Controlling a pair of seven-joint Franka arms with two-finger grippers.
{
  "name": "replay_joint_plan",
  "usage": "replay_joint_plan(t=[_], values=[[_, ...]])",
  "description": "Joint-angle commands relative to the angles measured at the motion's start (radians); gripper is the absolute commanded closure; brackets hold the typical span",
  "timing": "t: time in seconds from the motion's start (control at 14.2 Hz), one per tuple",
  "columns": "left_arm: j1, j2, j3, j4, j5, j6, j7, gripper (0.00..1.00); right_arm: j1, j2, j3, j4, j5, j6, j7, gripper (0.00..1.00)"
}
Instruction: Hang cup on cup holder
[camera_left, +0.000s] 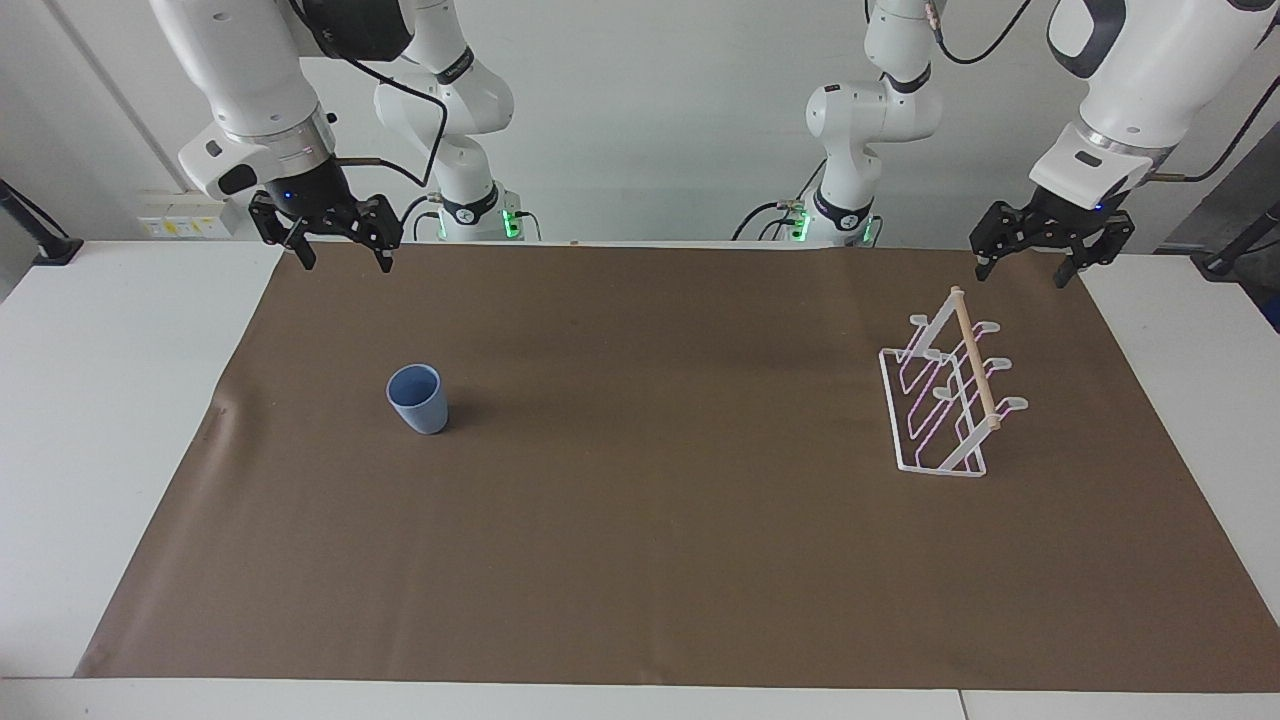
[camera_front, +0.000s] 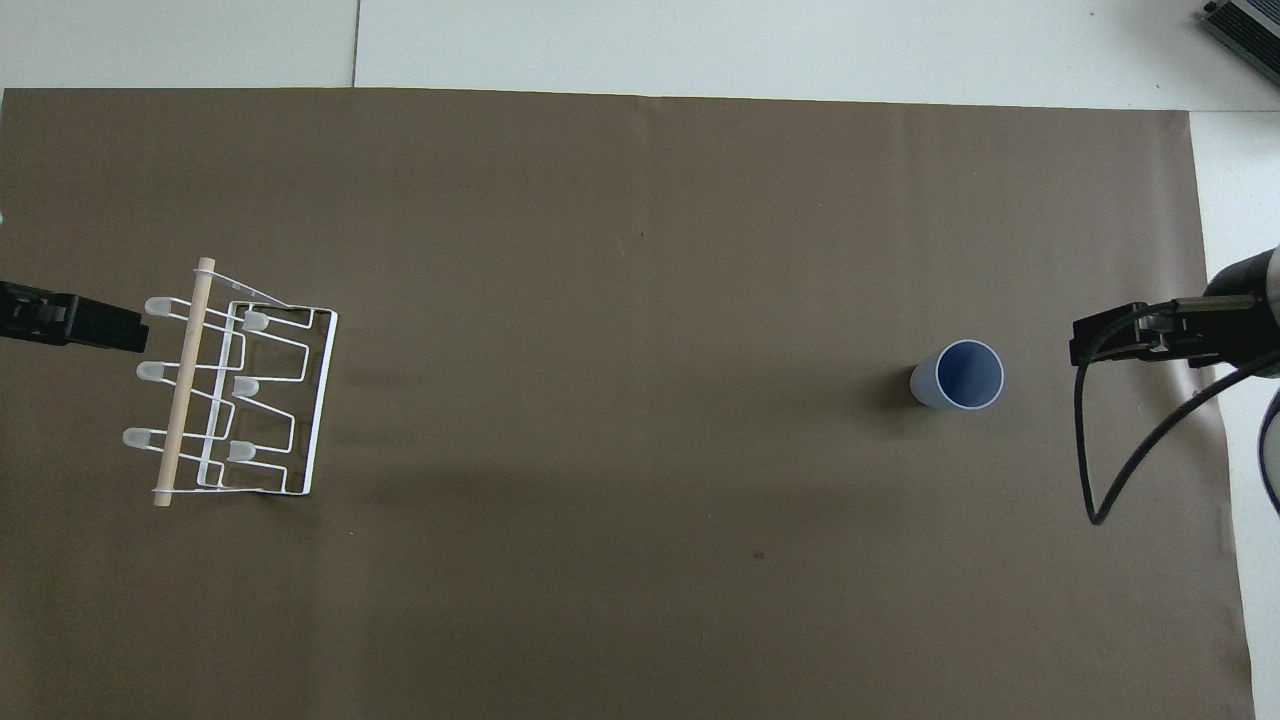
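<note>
Standing upright on brown mat (camera_left: 640, 560): cup (camera_left: 418, 398).

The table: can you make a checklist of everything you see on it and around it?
Surface: white table under a brown mat.
Job's things: cup upright, open end up, at the right arm's end; cup holder standing at the left arm's end, prongs bare.
Clutter: black ribbed object at the table's far right corner.
Grippers: right gripper open, raised over the mat's edge; left gripper open, raised near the cup holder; both wait.
Cables: black cable looping off the right arm.
Surroundings: white wall.
</note>
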Motion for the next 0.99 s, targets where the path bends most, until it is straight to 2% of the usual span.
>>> replay_joint_plan(t=[0.0, 0.92], values=[[-0.012, -0.027, 0.008, -0.032, 0.000, 0.022, 0.009, 0.00, -0.004, -0.020, 0.002, -0.022, 0.016, 0.001, 0.002, 0.00], [-0.012, -0.027, 0.008, -0.035, 0.000, 0.025, 0.000, 0.00, -0.018, -0.035, 0.000, -0.054, 0.017, 0.012, -0.047, 0.00]])
